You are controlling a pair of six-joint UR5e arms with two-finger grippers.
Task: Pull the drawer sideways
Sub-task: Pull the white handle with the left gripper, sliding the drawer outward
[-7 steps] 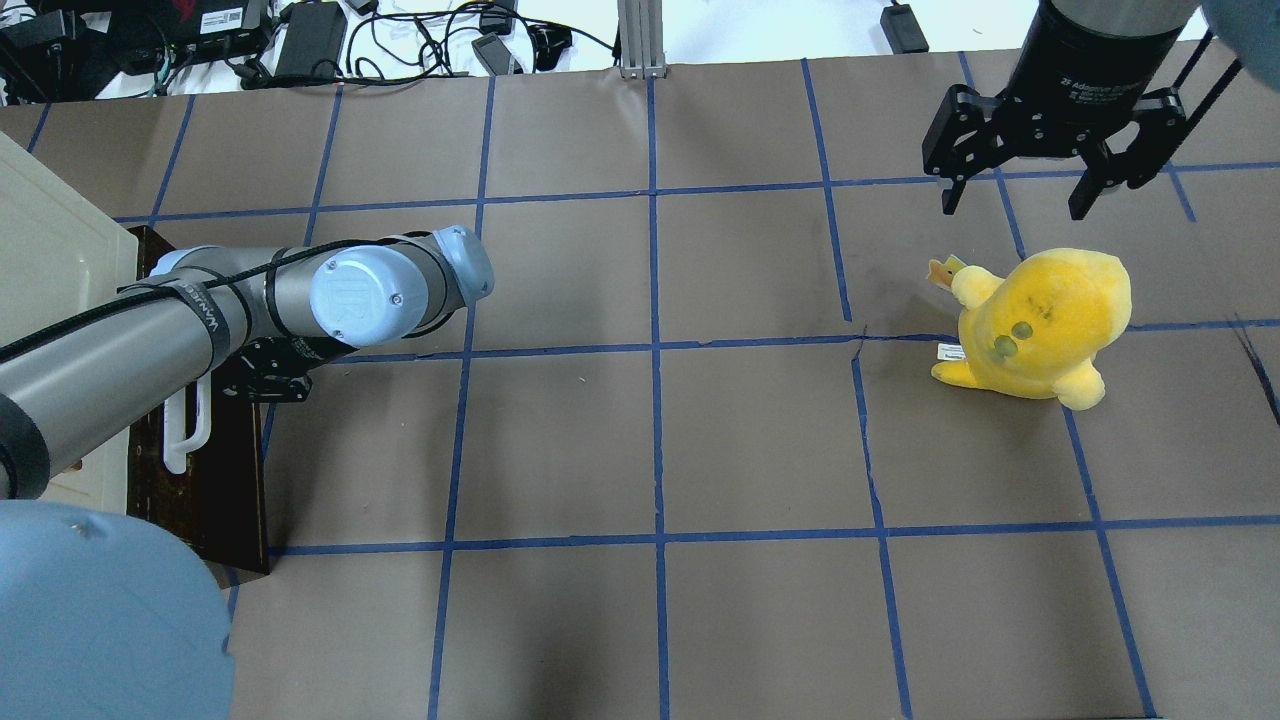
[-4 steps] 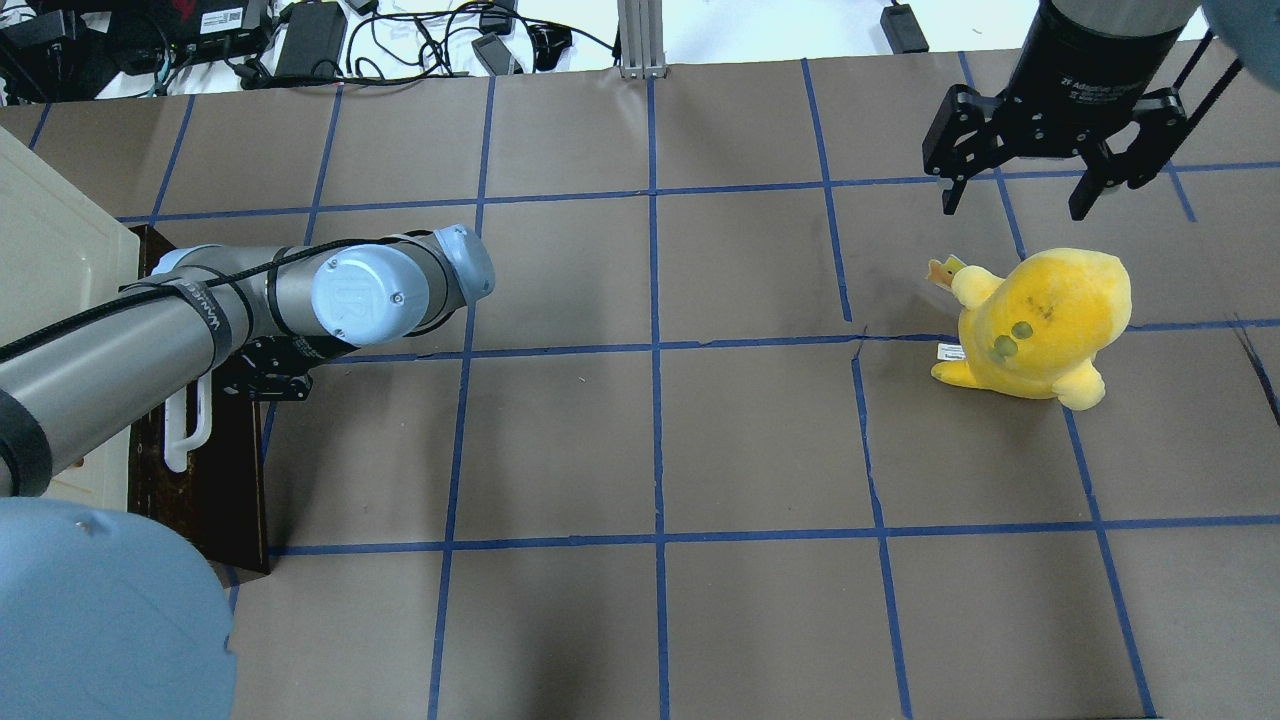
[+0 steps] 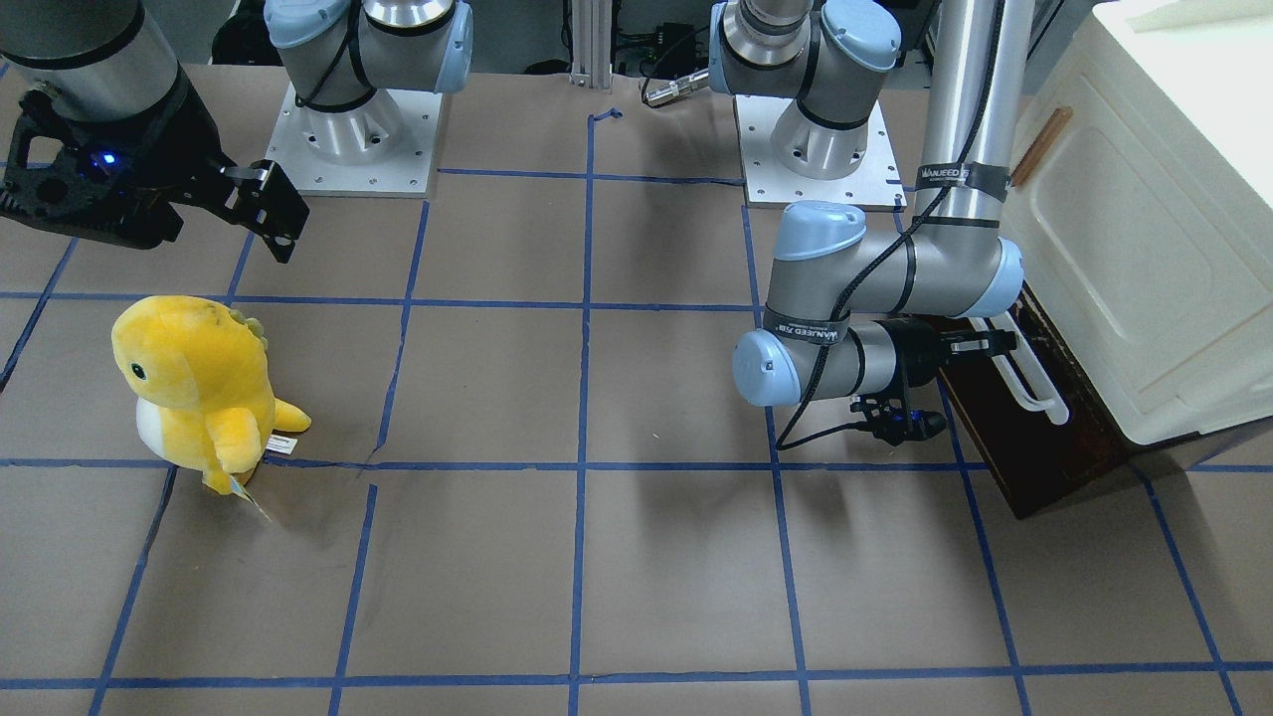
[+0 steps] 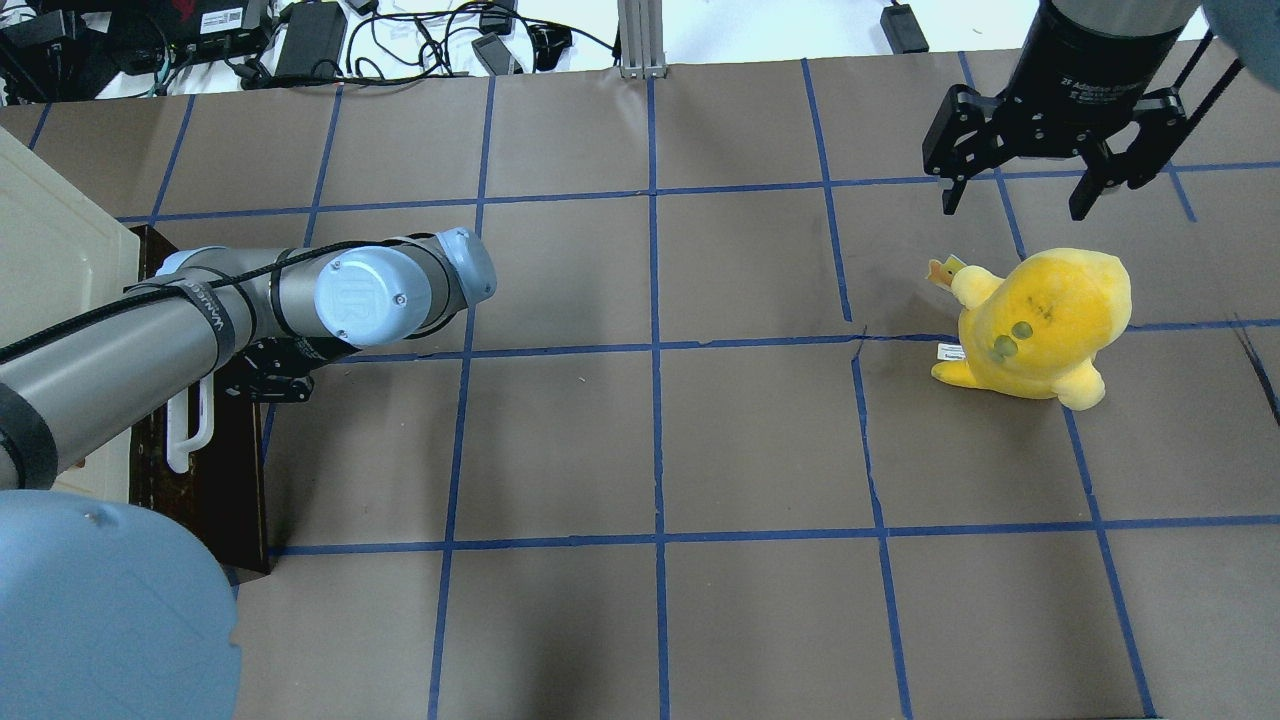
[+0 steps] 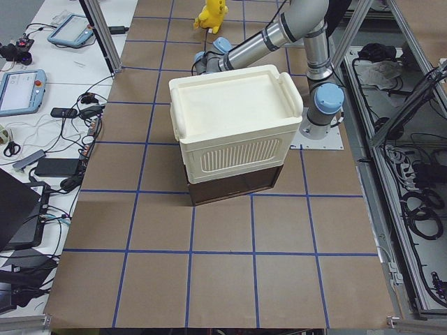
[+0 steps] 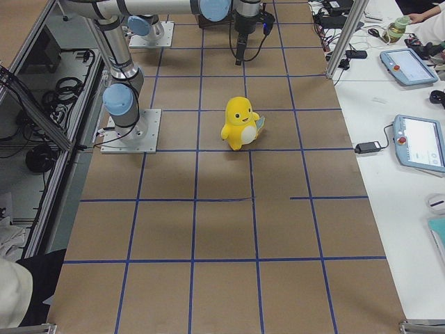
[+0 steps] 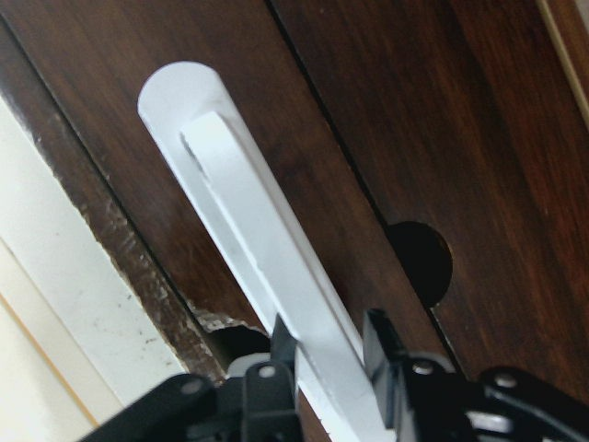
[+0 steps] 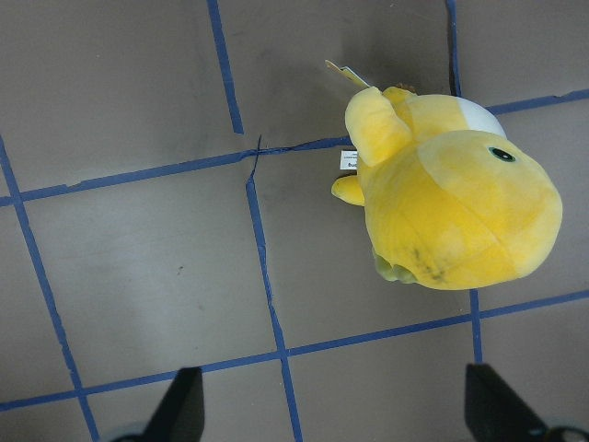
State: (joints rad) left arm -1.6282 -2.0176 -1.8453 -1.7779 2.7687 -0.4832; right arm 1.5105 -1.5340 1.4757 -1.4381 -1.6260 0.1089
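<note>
Grasp made on drawer, pull not yet judged under way.

My left claw [image 7: 331,345] is closed across the white bar handle [image 7: 247,226], one finger on each side and pressed against it near one end. The drawer [image 3: 1034,457] sits under the cream cabinet [image 3: 1124,249] at the counter [image 4: 640,450] end on my left, its dark front low by the paper; how far out it stands I cannot tell. Next move, as I judge it: draw straight sideways toward the counter's middle and keep the bar square between the fingers, so they don't slide along it. My right claw [image 4: 1013,208] hangs wide open and empty above the yellow plush toy [image 4: 1045,315]. Writing: arm strap [image 3: 955,176] reads "WANJEED"; joint cap [image 4: 360,297] shows "UR"; right wrist body, partly, "2F Adaptive". Toy tag too small to read.
</note>
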